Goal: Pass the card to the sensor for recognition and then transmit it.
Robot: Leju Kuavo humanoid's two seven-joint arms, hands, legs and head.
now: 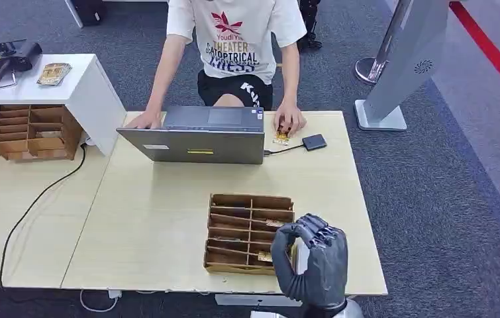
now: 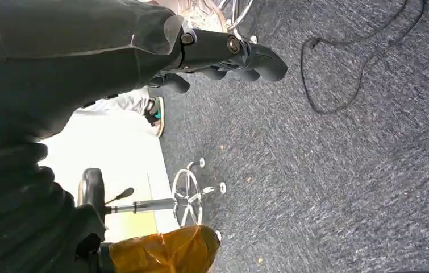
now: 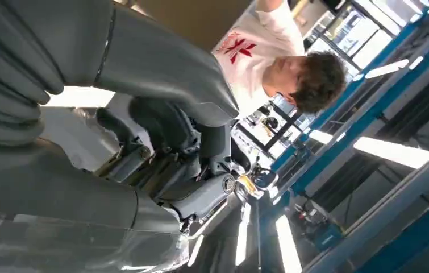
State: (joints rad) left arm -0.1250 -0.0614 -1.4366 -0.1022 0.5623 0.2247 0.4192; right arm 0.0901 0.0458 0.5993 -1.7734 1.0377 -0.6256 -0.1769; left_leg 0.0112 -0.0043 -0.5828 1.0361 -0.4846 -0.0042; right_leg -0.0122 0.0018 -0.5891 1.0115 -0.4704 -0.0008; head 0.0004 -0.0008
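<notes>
We go left to right across the table [image 1: 167,218]. At nine o'clock stands a second cardboard organiser [image 1: 32,131] under a white stand [image 1: 88,86], with a black cable [image 1: 35,205] trailing toward the near edge. At twelve o'clock sits the laptop [image 1: 197,136], a person [image 1: 237,46] behind it, one hand resting beside the small black sensor [image 1: 314,142] at one o'clock.

The card tray [image 1: 248,232] lies near the front edge at six o'clock. The right hand [image 1: 313,255] hovers at its right end, fingers curled in toward its thumb, beside a small yellowish card [image 1: 265,256] in a near compartment. We cannot tell whether it holds the card. The left hand [image 2: 223,54] hangs over carpet, fingers spread open on nothing.

We judge the picking step is in hand. The next move calls for a firm pinch, a lift above the dividers, then a carry toward one o'clock. Bare table lies between tray and sensor; the person's hand and the right table edge crowd the sensor.
</notes>
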